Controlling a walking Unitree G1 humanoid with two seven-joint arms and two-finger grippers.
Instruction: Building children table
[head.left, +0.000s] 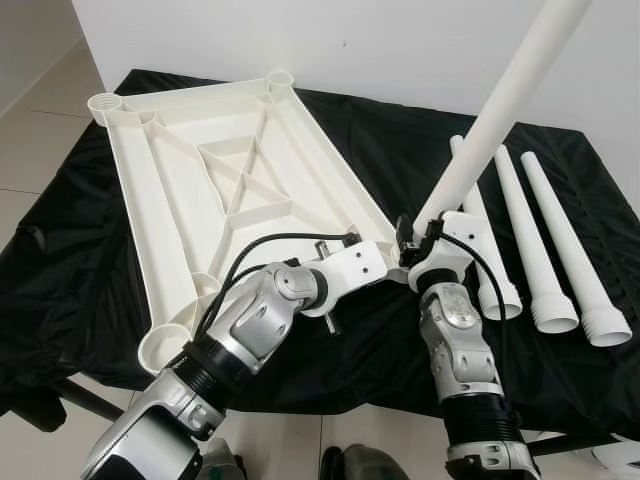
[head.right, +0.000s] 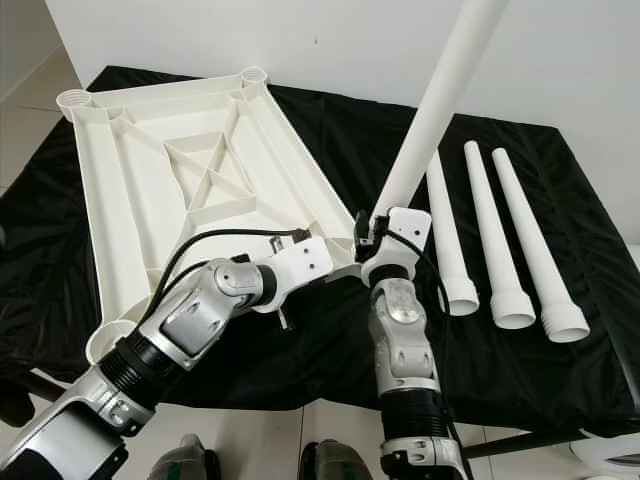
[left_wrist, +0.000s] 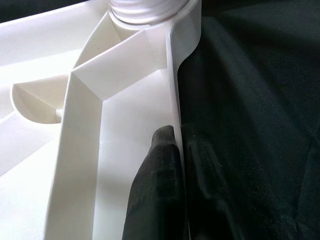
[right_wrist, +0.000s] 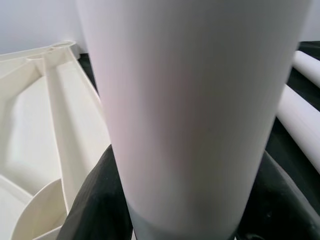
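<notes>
We see the white tabletop (head.left: 200, 190) lying upside down on the black cloth (head.left: 90, 250), ribs up, round leg sockets at its corners. One white leg (head.left: 500, 100) stands up out of the tabletop's near right corner socket, tilted away toward the wall (head.left: 400, 40), its threaded end seated in the socket as the left wrist view shows.

Right gripper (right_wrist: 180, 200) is clenched on that leg just above the socket; a black finger (right_wrist: 95, 200) sits on each side of the tube. Left gripper (left_wrist: 172, 180) is pinched on the tabletop's near edge rim just left of the same corner, one finger (left_wrist: 155, 185) inside the rim, the other outside against the cloth.

Edges: the tabletop's near left corner socket (head.left: 165, 345) sits close to the cloth's front edge. Far right corner reaches the cloth's back edge, then comes the wall. Our two forearms meet at the held corner, so that spot is crowded.

Right of the tabletop, three spare legs (head.left: 540, 250) lie side by side on the cloth, wide ends toward us, narrow ends toward the wall. The nearest one lies just beside the right gripper's wrist; we can't tell if they touch. Bare cloth lies to the right of the spare legs. Tiled floor (head.left: 40, 130) left of the cloth.
</notes>
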